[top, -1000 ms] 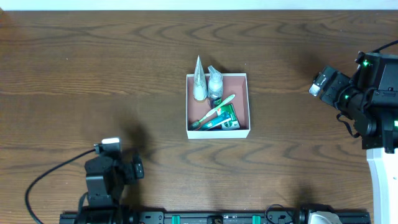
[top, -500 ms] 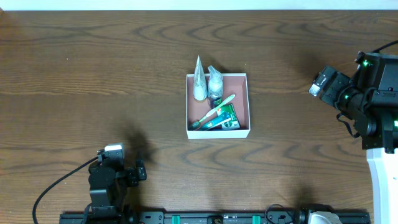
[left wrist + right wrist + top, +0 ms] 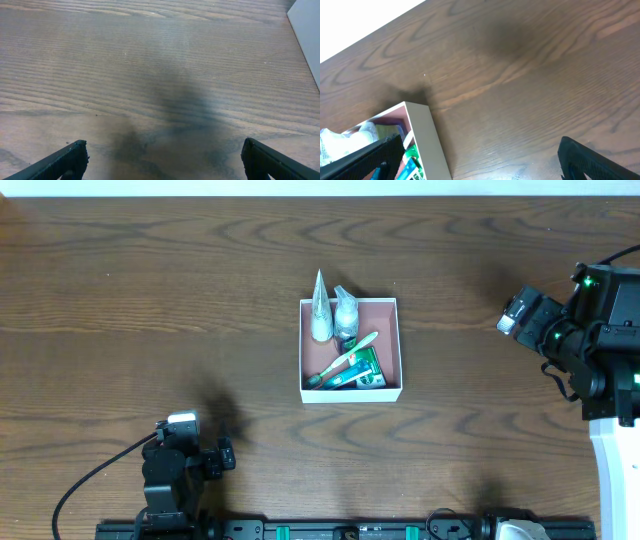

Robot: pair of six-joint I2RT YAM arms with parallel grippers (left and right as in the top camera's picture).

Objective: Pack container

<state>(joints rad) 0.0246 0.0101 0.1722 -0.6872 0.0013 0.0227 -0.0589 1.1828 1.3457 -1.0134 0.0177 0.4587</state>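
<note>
Your whole backdrop is basically one big table (image 3: pixel 150 300): dark brown wood with wavy, looping grain running left to right, filling almost the entire overhead view. Along the far edge you get a thin white strip (image 3: pixel 300 187), plain and bright; can't tell if that's wall or floor. The same white corner (image 3: pixel 345 20) shows at the upper left of your right wrist view. Lighting looks soft, so shadows are fuzzy with no hard edges: there's a shadow smudge (image 3: pixel 215 405) low on the left overhead and a dark blur (image 3: pixel 185 110) mid-frame in your left wrist view, where the wood reads paler and greyer with fine straight grain.
</note>
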